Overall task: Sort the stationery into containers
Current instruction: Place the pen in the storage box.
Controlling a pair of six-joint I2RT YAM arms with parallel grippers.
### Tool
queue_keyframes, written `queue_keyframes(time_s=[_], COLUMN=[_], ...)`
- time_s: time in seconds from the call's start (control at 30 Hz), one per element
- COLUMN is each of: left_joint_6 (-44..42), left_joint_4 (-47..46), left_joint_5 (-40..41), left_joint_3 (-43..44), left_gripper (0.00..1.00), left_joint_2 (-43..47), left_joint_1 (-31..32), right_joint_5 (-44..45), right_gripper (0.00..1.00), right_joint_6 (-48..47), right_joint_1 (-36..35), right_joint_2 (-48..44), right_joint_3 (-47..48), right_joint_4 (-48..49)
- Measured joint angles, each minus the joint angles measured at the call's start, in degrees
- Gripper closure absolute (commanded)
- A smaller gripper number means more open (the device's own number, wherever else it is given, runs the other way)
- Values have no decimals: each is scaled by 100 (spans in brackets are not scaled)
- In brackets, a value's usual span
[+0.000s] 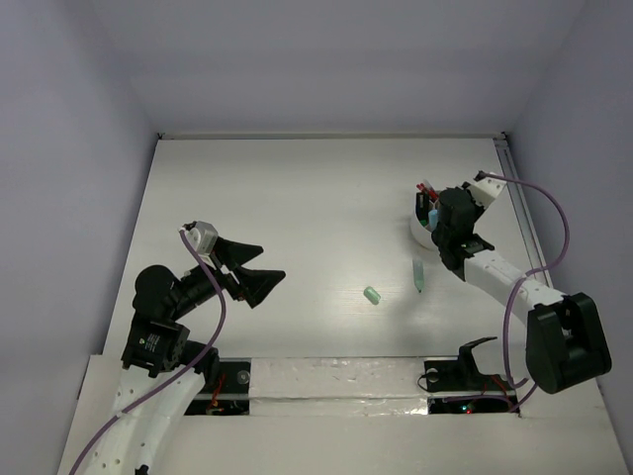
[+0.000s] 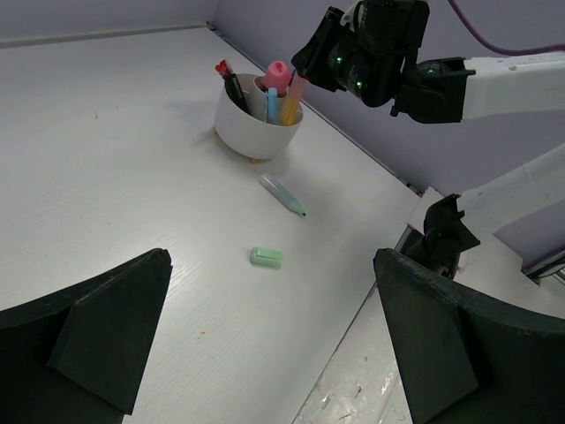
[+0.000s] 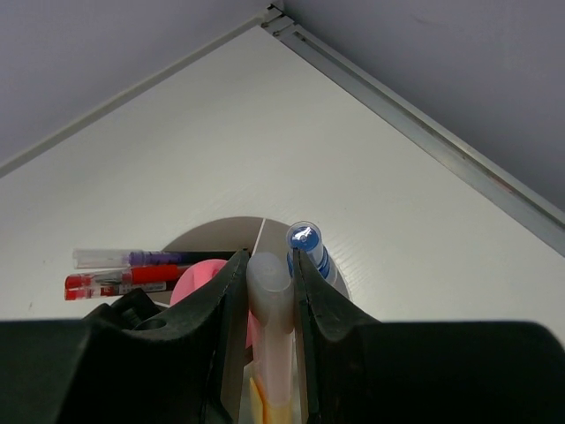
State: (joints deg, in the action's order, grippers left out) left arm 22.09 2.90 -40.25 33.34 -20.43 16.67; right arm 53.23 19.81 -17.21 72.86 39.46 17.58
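My right gripper (image 3: 268, 261) is shut on an orange marker (image 3: 270, 305) with a translucent cap and holds it upright over the whitish cup (image 3: 221, 231). In the cup stand a blue marker (image 3: 305, 244), a pink-capped bottle (image 3: 196, 284) and red pens (image 3: 124, 281). In the top view the right gripper (image 1: 433, 216) is over the cup (image 1: 419, 231) at the right. A green marker (image 1: 418, 275) and a mint eraser (image 1: 372, 295) lie on the table near it. My left gripper (image 1: 273, 261) is open and empty, well left of the eraser (image 2: 266, 256).
A metal rail (image 1: 519, 213) runs along the table's right edge, close behind the cup. The pale lavender-grey back wall and side walls enclose the table. The taped near edge (image 1: 336, 381) lies between the arm bases.
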Motion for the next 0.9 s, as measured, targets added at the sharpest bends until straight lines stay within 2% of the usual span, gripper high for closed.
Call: queue_keyframes(time_s=[0.03, 0.07, 0.1, 0.2, 0.37, 0.47, 0.63, 0.67, 0.77, 0.83, 0.9], left_joint_6=[0, 2, 0, 0, 0, 2, 0, 2, 2, 0, 2], left_joint_4=[-2, 0, 0, -2, -2, -2, -2, -2, -2, -2, -2], left_joint_5=[-2, -2, -2, -2, -4, -7, -9, -11, -11, -15, -17], left_joint_3=[0, 0, 0, 0, 0, 0, 0, 0, 0, 0, 0], left_gripper=[1, 1, 1, 1, 1, 1, 1, 1, 1, 1, 1], left_joint_2=[0, 0, 0, 0, 0, 0, 0, 0, 0, 0, 0], left_joint_1=[0, 0, 0, 0, 0, 0, 0, 0, 0, 0, 0], right_joint_5=[-2, -2, -4, -15, -114, -227, -509, -581, -896, -1209, -1593], right_gripper=[83, 82, 74, 59, 49, 38, 35, 36, 48, 77, 91], right_joint_6=[13, 24, 44, 116, 212, 247, 254, 271, 358, 455, 649], right_joint_1=[0, 0, 0, 0, 0, 0, 0, 0, 0, 0, 0], right_joint_2=[2, 0, -2, -33, -240, -393, -629, -688, -1016, -1401, -1880], right_joint_3=[-7, -11, -11, -24, -103, -105, -105, -105, -107, -142, -251], right_joint_4=[0, -2, -4, -22, -83, -103, -267, -356, -785, -1069, -1327])
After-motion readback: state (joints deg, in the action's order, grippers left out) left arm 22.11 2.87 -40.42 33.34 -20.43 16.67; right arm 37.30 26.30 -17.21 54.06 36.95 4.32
